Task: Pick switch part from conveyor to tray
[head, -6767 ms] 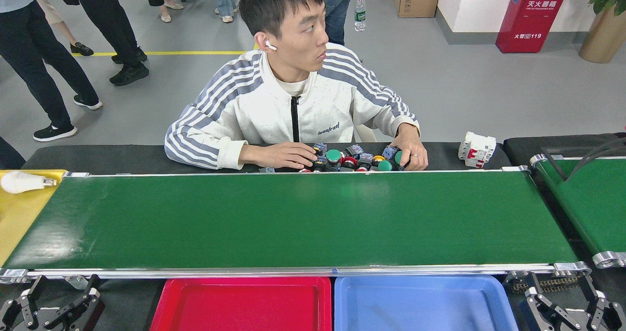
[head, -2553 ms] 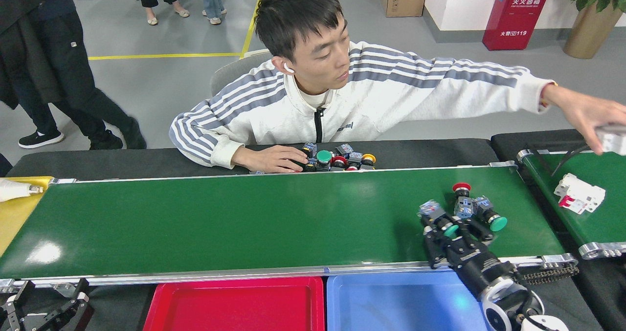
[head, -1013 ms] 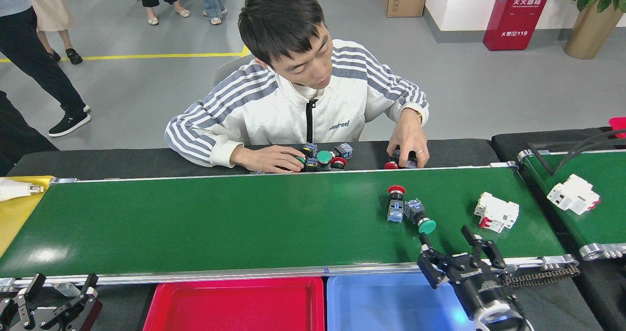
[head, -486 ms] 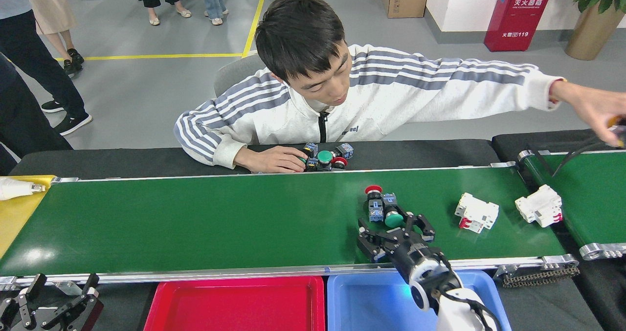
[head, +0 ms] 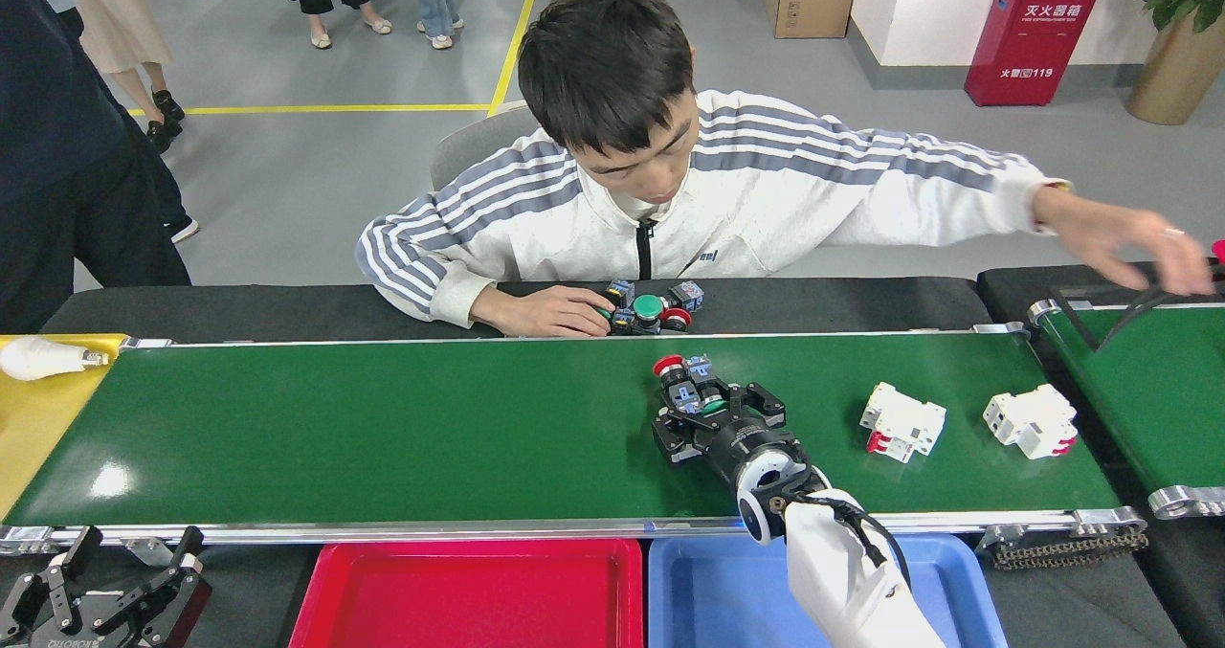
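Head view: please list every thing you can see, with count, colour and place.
conveyor: one, dark green, across the middle.
push-button switches: two on the belt, one red-capped, one green-capped, at the right pincer.
white breakers: two, white with red, on the belt's right part.
pile of switches: several, mixed colours, on the black table behind the belt.
red tray: one, below the belt.
blue tray: one, right of the red tray.
second belt: one, green, far right.
light bulb: one, white, on a yellow surface at left.
person: one, seated behind the belt.
right pincer: closed around the switches.
left pincer: open, bottom left.
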